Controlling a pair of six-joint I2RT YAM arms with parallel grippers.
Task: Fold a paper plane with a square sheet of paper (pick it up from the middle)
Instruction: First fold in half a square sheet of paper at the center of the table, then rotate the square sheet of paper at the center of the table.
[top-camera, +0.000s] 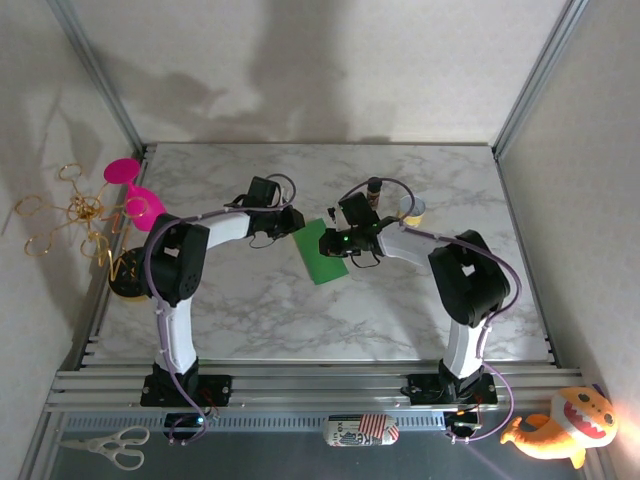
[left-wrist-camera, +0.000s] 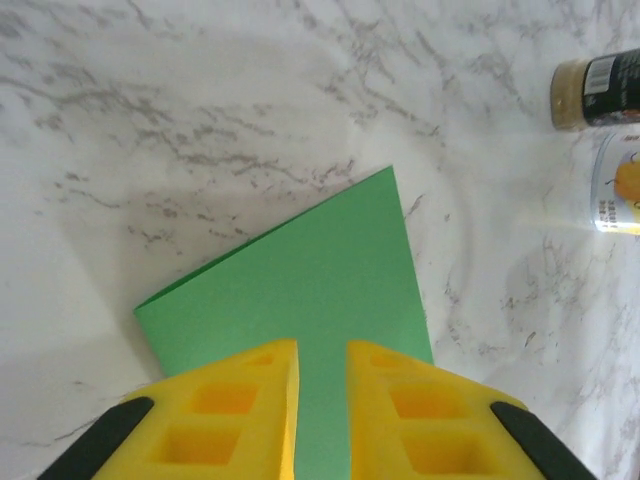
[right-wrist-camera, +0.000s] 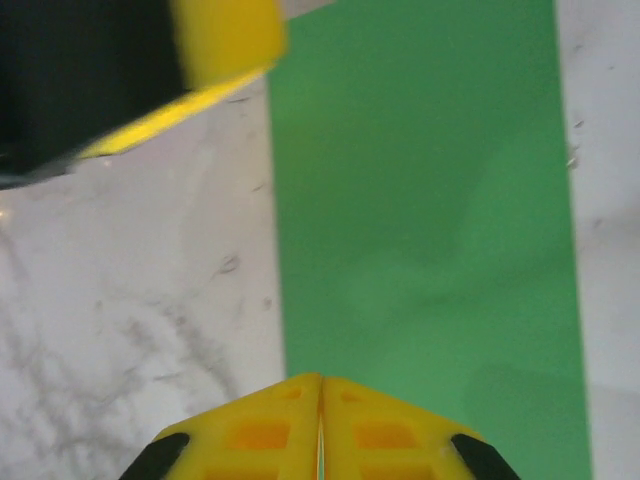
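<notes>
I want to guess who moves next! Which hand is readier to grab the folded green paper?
Probably the left hand: its fingers stand slightly apart over the folded bright green paper sheet. The right hand is shut at its edge.

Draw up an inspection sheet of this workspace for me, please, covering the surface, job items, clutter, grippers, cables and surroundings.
Surface: marble-pattern table, no spills seen.
Job's things: sheet of paper, bright green, a flat rectangle mid-table; no plane shape yet.
Clutter: spice jar and small yellow-white container at the far side, right of the paper.
Grippers: left gripper over the paper, jaws slightly apart; right gripper shut, over the paper.
Cables: purple cables run along both arms, clear of the paper.
Surroundings: scissors, plush toy and pink scoops off the table.
</notes>
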